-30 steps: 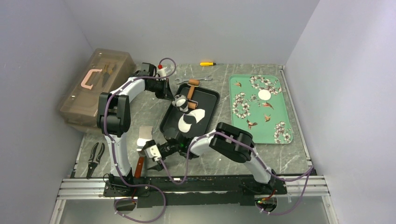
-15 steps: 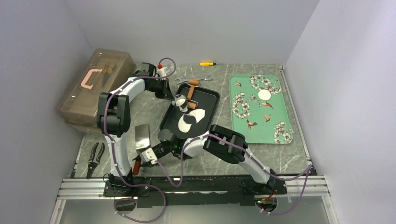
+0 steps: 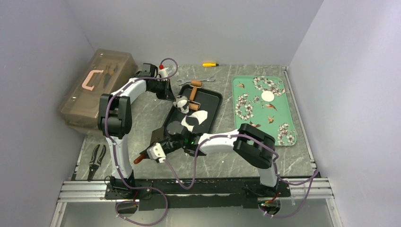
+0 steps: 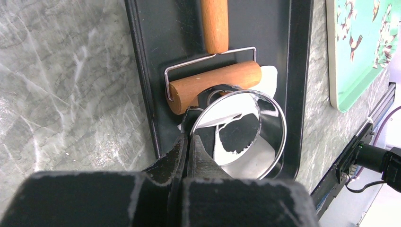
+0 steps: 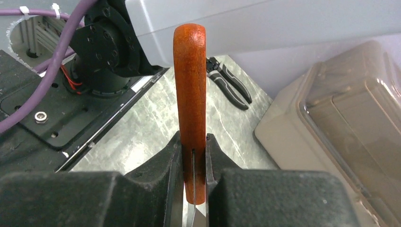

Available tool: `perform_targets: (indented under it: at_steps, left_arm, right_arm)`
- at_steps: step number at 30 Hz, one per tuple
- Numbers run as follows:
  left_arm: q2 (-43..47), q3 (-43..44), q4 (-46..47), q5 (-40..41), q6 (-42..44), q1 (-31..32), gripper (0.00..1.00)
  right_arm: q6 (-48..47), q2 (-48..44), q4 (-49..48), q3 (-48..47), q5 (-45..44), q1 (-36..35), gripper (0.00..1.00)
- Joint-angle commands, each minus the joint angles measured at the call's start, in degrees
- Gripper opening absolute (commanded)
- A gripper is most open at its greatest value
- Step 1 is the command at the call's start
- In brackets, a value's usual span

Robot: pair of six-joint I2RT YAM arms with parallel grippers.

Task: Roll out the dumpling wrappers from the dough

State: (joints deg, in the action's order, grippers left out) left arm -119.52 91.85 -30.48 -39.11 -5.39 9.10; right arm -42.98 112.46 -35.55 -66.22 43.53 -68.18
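Down by the table's front edge, the right gripper (image 5: 194, 144) is clamped on a scraper's (image 5: 189, 90) wooden handle, which sticks out toward the front-left corner. Pliers (image 5: 231, 87) and a plastic toolbox (image 5: 331, 132) are past it. Left gripper (image 4: 189, 142) is pinching the rim of a metal ring (image 4: 242, 92) over the black tray (image 4: 139, 71). Dough (image 4: 270, 78) lies flat in that tray, stretched roughly along its length. A wooden roller (image 4: 213, 82) lies crosswise over its far end, right by the ring. One round wrapper (image 3: 267, 96) sits on the green tray (image 3: 276, 118).
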Motion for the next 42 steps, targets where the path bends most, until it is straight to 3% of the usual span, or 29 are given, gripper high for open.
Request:
perform_targets:
  at_steps: [1,8,13,17,21,25,32,42]
  left_arm:
    - [1.7,2.5,0.1,-0.7,0.6,0.1,0.00]
    - [2.1,2.8,0.0,-1.1,0.6,0.1,0.00]
    - [1.9,2.6,-0.2,-1.1,0.6,0.2,0.00]
    - [2.1,2.6,-0.5,-2.0,0.6,0.2,0.00]
    - [2.3,2.7,-0.3,-2.7,0.2,0.2,0.00]
    - [2.7,3.2,-1.5,-2.5,0.7,0.2,0.00]
    - [3.6,1.8,-1.9,-2.5,0.1,0.2,0.00]
    - [3.5,2.4,-2.9,-3.5,0.3,0.2,0.00]
  right_arm:
    - [2.8,-5.9,5.5,1.7,2.9,3.0,0.00]
    - [8.7,-16.1,1.8,7.5,3.6,4.0,0.00]
    - [7.8,-24.0,6.9,9.3,2.9,4.4,0.00]
    - [7.1,-31.3,18.3,9.5,-1.1,4.5,0.00]
    - [7.2,-39.0,21.6,13.5,-8.4,4.4,0.00]
    - [1.0,-44.1,25.7,17.4,-16.8,5.0,0.00]
    - [-8.0,-42.0,15.8,25.3,-14.6,8.4,0.00]
    - [-18.3,-35.0,7.6,25.8,-11.9,7.2,0.00]
